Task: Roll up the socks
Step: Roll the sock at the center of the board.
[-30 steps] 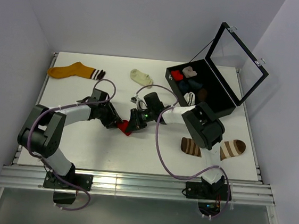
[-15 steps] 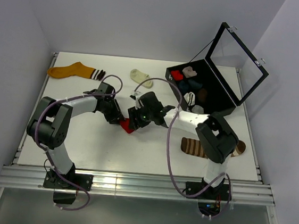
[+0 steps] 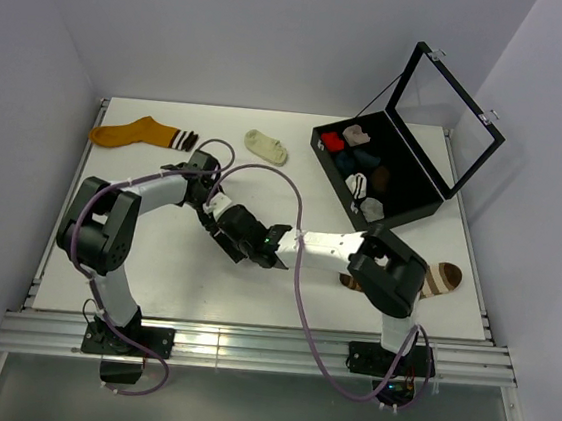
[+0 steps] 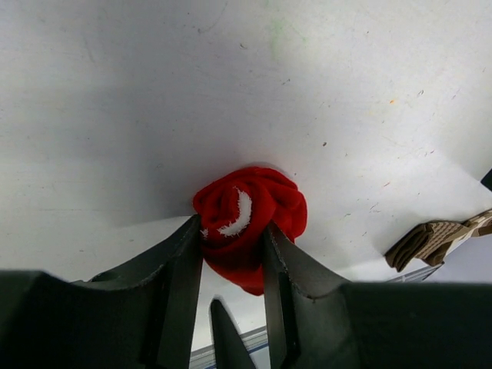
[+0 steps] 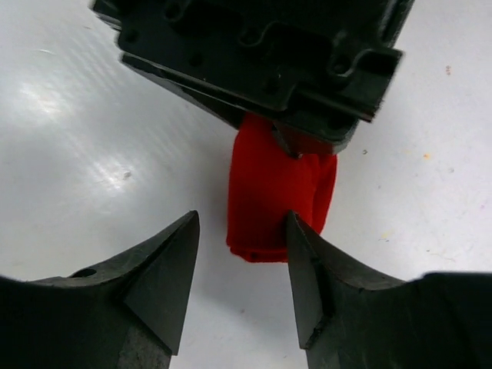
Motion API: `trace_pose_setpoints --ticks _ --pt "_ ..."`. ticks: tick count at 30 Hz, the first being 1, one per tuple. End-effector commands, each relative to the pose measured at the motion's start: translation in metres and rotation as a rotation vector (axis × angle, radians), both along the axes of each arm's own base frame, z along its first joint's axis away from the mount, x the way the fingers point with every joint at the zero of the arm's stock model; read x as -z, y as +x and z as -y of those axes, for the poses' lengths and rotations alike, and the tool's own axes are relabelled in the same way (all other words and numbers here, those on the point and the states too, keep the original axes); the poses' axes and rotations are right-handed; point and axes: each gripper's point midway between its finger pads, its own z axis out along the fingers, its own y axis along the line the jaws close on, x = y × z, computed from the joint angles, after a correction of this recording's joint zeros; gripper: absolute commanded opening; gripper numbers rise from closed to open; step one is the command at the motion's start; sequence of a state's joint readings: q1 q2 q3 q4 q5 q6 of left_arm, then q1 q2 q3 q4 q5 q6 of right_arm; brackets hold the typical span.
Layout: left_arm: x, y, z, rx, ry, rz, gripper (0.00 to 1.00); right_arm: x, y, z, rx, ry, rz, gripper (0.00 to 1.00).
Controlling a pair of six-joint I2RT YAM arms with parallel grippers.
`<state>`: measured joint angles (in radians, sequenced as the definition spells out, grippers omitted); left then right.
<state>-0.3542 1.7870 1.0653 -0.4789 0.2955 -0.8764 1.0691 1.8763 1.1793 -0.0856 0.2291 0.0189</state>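
Both grippers have been kept in nearly the same place vs. half a sec ago. The red sock (image 4: pixel 250 211), seen from above then, is now hidden under them in the top view. The right arm (image 3: pixel 385 277) has been folded lower, so more of the brown striped sock (image 3: pixel 442 278) is covered.

Around the meeting point, near the middle of the table (image 3: pixel 153 278): an orange sock (image 3: pixel 133 135) is laid flat at approx. 10 o'clock and a cream sock (image 3: pixel 266 147) at 12. A black box (image 3: pixel 419 190) w/ lid raised is at 2, rolled socks (image 3: pixel 354 138) seen inside. The brown striped sock is found at 3 o'clock, part-hidden behind the right arm. A purple cable (image 3: pixel 295 277) is looped over the table at 5 o'clock of the grippers.

The red sock is rolled into a bundle and clamped btwn the fingers of the left gripper (image 4: pixel 233 231), jaws narrowed onto it. The right gripper (image 5: pixel 242 219) is held w/ jaws spread wider than the bundle, whose free end is set btwn them. One finger (image 5: pixel 304 261) is seen right at the fabric's edge; contact cannot be told. The other is kept apart, and nothing is gripped.
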Motion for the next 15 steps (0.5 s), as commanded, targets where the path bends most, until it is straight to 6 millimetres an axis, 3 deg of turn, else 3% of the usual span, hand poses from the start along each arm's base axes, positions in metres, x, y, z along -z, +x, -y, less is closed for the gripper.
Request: trace_pose_setpoints --ticks 1,6,11,15 --pt "0.013 -0.007 -0.011 0.022 0.085 -0.033 0.39 0.005 0.020 0.004 0.046 -0.075 0.095 0.53" --pt "0.010 -0.007 -0.008 0.030 0.069 -0.020 0.39 0.034 0.019 0.013 0.062 -0.135 0.072 0.39" --pt "-0.001 -0.001 -0.004 0.030 0.038 0.028 0.48 0.043 0.007 0.017 0.022 -0.100 -0.018 0.03" --pt "-0.027 0.013 -0.004 -0.026 0.004 0.127 0.57 0.042 -0.005 0.015 -0.001 0.030 -0.186 0.00"
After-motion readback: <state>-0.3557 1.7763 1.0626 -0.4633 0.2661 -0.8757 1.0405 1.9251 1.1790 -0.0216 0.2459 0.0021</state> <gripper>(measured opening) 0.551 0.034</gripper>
